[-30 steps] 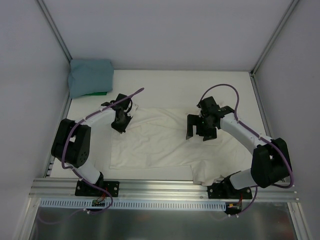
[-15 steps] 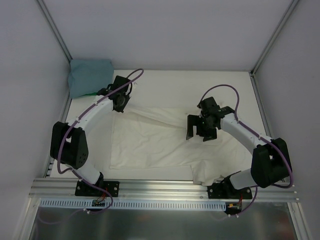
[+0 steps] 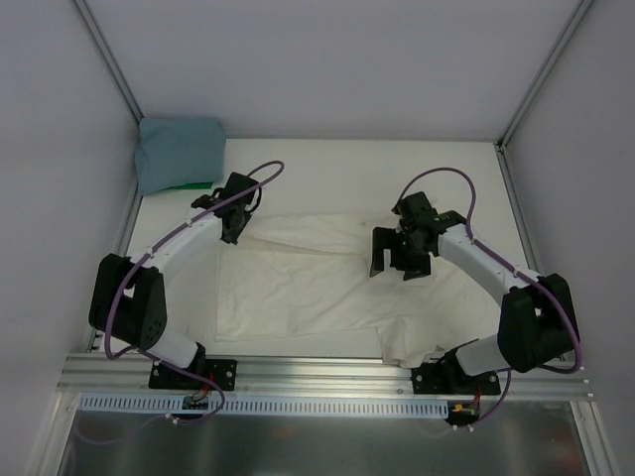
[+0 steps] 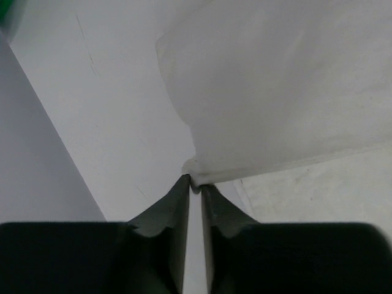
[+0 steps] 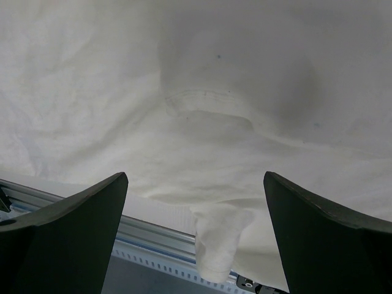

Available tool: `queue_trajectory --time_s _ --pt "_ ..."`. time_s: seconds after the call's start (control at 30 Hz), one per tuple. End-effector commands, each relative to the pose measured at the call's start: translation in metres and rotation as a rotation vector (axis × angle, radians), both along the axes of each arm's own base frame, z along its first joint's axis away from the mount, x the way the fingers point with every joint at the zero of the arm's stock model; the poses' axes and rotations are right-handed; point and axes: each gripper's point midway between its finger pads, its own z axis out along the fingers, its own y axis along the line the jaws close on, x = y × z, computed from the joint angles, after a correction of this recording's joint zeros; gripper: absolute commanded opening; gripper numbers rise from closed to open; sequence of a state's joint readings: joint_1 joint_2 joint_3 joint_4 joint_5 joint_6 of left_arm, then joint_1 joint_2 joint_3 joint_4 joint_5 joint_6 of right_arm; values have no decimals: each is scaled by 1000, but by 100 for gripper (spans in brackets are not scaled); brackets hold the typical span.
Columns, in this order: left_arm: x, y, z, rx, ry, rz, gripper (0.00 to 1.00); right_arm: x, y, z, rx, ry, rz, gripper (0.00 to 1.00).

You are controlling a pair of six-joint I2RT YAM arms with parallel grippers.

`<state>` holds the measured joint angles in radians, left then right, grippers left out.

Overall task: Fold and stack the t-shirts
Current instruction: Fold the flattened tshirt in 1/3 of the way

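Forward, left arm (image 3: 184, 234) pinches cream t-shirt (image 3: 308, 290) (right jaws wide).

Top view looks down from high, near side — wrist views sit close on the same cream t-shirt (image 3: 298, 288).

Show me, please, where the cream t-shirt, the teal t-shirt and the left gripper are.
cream t-shirt (image 3: 308, 288): top external view, middle of the spread cloth.
teal t-shirt (image 3: 179, 154): top external view, centre of the bundle.
left gripper (image 4: 195, 184): left wrist view, between its fingertips, at the cream corner.
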<state>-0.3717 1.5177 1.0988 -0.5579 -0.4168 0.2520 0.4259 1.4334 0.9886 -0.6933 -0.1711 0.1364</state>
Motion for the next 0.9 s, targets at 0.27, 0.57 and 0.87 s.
queue_trajectory --time_s 0.27,0.57,0.87 --pt "-39 21 -22 102 7 211 99 1 -5 15 1 -45 14 99" --pt "-21 -61 34 -503 -236 110 99 66 -34 33 -46 -134 -125 99" --pt "-53 -126 66 -943 -226 -56 99 125 -57 -30 16 25 -283 100"
